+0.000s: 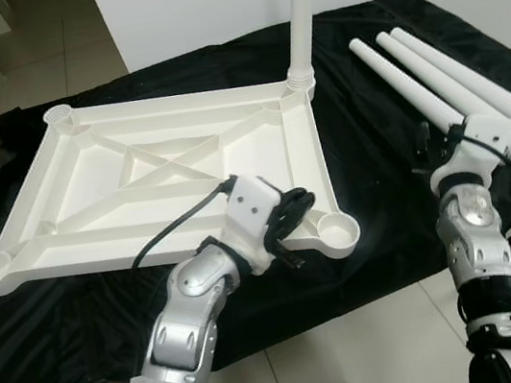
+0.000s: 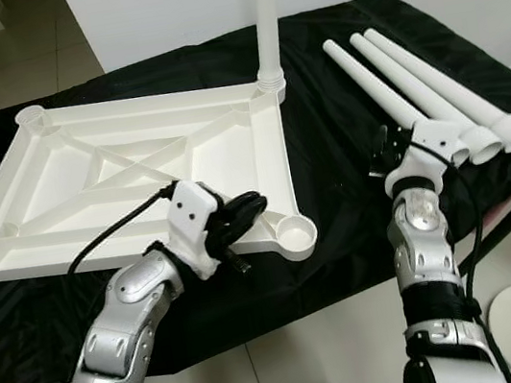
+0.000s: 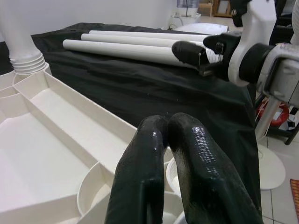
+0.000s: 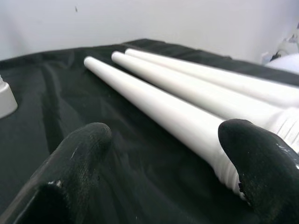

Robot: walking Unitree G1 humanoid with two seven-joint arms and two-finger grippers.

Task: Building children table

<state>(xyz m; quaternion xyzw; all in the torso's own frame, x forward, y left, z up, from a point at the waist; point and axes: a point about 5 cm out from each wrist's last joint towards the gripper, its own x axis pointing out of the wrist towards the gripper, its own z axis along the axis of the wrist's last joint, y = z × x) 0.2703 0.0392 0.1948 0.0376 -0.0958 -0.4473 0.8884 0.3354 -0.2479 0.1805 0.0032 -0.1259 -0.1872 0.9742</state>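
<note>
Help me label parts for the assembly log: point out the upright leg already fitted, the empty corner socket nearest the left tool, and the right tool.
upright leg (image 1: 299,19), left eye view, mid shaft.
empty corner socket (image 1: 338,231), left eye view, round rim.
right tool (image 4: 168,154), right wrist view, midway between fingertips.

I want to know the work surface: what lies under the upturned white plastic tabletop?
A black cloth lies under the upturned white plastic tabletop and the three loose white plastic legs. Whatever the cloth covers is hidden; pale floor tiles show in front.
</note>
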